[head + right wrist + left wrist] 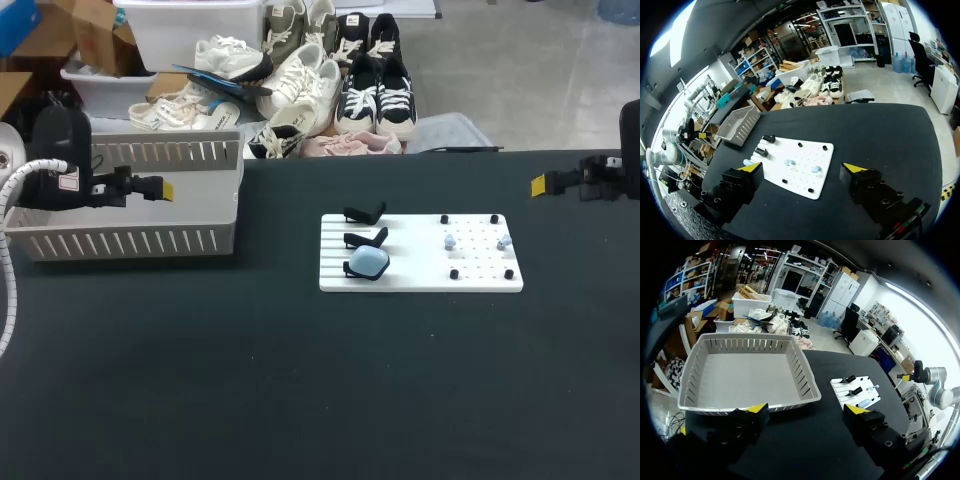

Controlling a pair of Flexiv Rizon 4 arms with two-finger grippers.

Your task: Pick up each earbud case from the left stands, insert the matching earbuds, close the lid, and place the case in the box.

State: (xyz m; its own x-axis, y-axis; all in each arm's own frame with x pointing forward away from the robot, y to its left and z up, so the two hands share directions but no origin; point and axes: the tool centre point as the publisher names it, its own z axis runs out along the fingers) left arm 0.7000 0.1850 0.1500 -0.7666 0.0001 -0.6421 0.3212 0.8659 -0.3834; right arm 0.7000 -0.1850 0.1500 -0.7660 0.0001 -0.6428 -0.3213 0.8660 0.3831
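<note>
In the head view, a white board (420, 255) is seen at the centre of the black table (300, 380). Three black stands (365, 226) are lined up along its left edge. The upper two are bare, and a light-blue earbud case (368, 263) is seated on the lowest, lid closed. Two pale earbuds (450, 241) are set among black pegs (494, 219) on the board's right half. A slotted grey box (130, 240) is placed at the left edge of the frame, and the left gripper (165, 188) is held above it. The right gripper (538, 183) is held at the right edge, well apart from the board.

In the left wrist view, the fingers (752, 416) are spread wide with nothing between them. The box is seen ahead of them. The board lies further off, beyond one fingertip, with the case on the stand nearest the gripper.

In the right wrist view, the fingers (860, 175) are likewise spread wide and hold nothing. The board lies ahead, between them, with the case just beyond one yellow tip and the box further away.
</note>
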